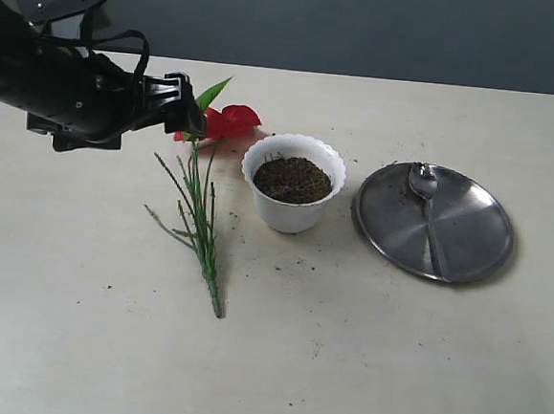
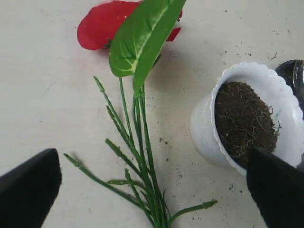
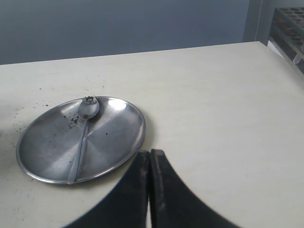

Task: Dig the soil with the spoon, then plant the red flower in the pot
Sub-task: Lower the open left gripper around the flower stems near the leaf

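The red flower [image 1: 228,120] lies flat on the table, its green stems [image 1: 201,230] pointing toward the front edge. The white pot [image 1: 286,217] stands upright just to its right, filled with dark soil [image 1: 293,179]. My left gripper [image 1: 190,114] hovers over the bloom end, open wide. In the left wrist view its fingers [image 2: 28,190] stand either side of the stems [image 2: 142,156], touching nothing, with the pot [image 2: 204,128] beside the other finger. The spoon [image 1: 426,204] rests on the steel plate [image 1: 477,228]. My right gripper [image 3: 150,154] is shut and empty, high above the table.
Crumbs of soil are scattered on the table around the pot and on the plate. The flower's green leaf [image 2: 140,38] rises toward the left wrist camera. A metal rack [image 3: 289,23] stands beyond the table's far corner in the right wrist view.
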Tool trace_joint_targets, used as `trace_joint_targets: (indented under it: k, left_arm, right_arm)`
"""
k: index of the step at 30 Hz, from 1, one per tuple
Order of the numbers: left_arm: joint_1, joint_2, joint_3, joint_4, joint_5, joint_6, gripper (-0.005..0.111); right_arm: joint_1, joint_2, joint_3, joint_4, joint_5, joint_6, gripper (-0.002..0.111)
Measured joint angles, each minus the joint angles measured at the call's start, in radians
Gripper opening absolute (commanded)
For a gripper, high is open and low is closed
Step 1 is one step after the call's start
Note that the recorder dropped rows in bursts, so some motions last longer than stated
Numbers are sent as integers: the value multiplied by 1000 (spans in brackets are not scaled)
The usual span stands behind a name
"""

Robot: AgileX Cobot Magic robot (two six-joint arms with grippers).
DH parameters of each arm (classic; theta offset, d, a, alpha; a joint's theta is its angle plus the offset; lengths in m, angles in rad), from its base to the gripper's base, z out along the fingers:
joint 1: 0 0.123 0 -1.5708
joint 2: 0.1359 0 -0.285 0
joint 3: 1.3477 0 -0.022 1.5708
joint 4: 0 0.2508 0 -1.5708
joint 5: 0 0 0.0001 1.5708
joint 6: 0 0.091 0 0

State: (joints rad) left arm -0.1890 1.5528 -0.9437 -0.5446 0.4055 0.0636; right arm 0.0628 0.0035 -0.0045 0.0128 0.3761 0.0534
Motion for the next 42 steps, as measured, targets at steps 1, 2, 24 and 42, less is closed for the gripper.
trace_joint_targets:
  k: [1, 2, 24, 42]
  left_arm:
    - [0, 0, 0, 0, 0, 5, 99]
    - [0, 0, 0, 0, 0, 14, 99]
    - [0, 0, 0, 104, 36, 25, 99]
    - [-49, 74, -5, 157, 2, -209, 99]
  right_arm:
    - [0, 0, 0, 0, 0, 0, 0]
    - [0, 0, 0, 0, 0, 0, 0]
    - [0, 0, 0, 0, 0, 0, 0]
    - [0, 0, 0, 0, 0, 0, 0]
